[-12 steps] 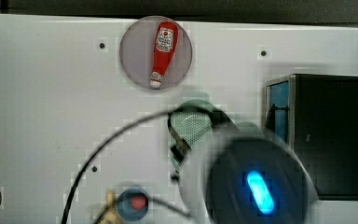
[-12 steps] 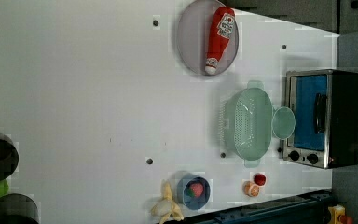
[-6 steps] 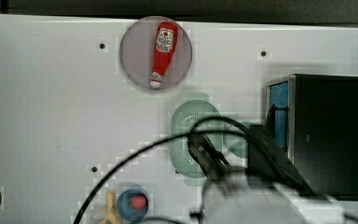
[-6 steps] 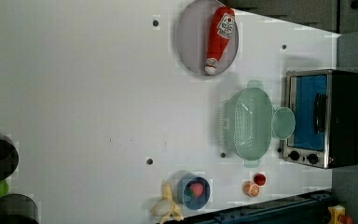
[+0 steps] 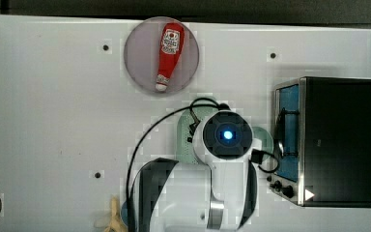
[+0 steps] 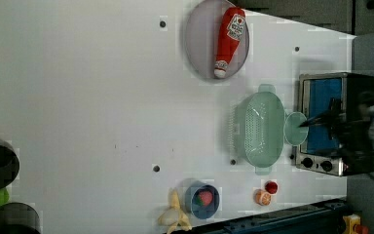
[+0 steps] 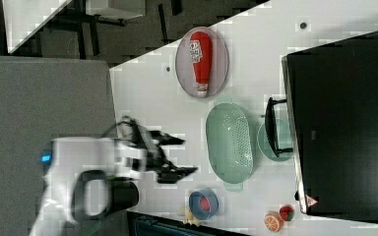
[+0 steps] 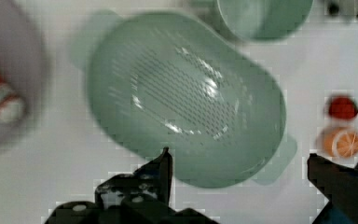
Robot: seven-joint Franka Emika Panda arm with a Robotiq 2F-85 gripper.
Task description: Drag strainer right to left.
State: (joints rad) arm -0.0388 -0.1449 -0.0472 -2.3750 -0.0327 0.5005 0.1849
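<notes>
The arm is swinging in over the strainer [image 5: 186, 140], gripper [image 8: 237, 172] spread wide and empty above it; the strainer is sitting unmoved right of centre on the tabletop [image 6: 78, 97], in the left view, so dragging is yet to begin.

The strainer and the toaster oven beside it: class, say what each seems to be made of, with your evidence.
Strainer: probably plastic, glossy; uniform mint-green, moulded rim tabs, bright glints among the holes.
Toaster oven: apparently metal, with a silvery front frame, dark casing and bluish, glass-like door.

Hemmed on the left view's right by round mint-green cup [image 6: 296, 128] and black toaster oven [image 6: 332, 122]; open white table [image 6: 78, 97] leftward.
</notes>
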